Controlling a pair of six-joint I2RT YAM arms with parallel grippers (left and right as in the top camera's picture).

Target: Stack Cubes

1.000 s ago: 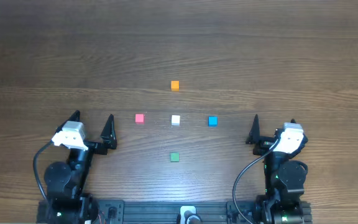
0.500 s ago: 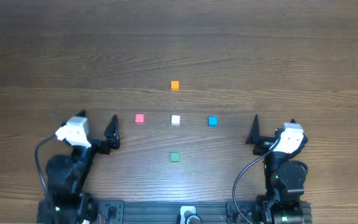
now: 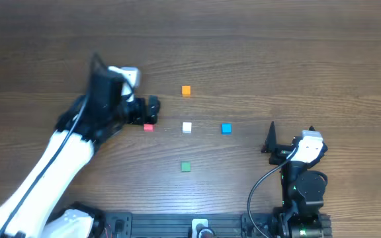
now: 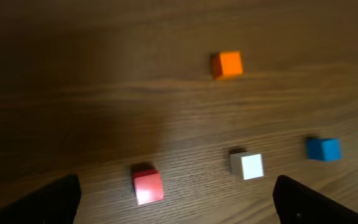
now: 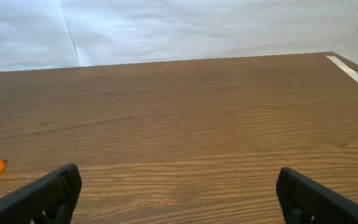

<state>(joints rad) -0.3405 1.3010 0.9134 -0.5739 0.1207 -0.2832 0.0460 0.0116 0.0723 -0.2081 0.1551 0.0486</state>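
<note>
The left gripper (image 4: 176, 191) has swung out from near its base and now hangs, jaws wide, over the pink cube (image 3: 149, 126), which lies unstacked left of the white cube (image 3: 187, 127), so a first pick seems close, while the right gripper (image 3: 291, 131) stays parked, also wide.

left gripper (image 3: 147, 111) has swung out from rest toward the pink cube (image 3: 149, 127).

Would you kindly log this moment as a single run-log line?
left gripper open above pink cube | right gripper open, empty | nothing stacked
</note>
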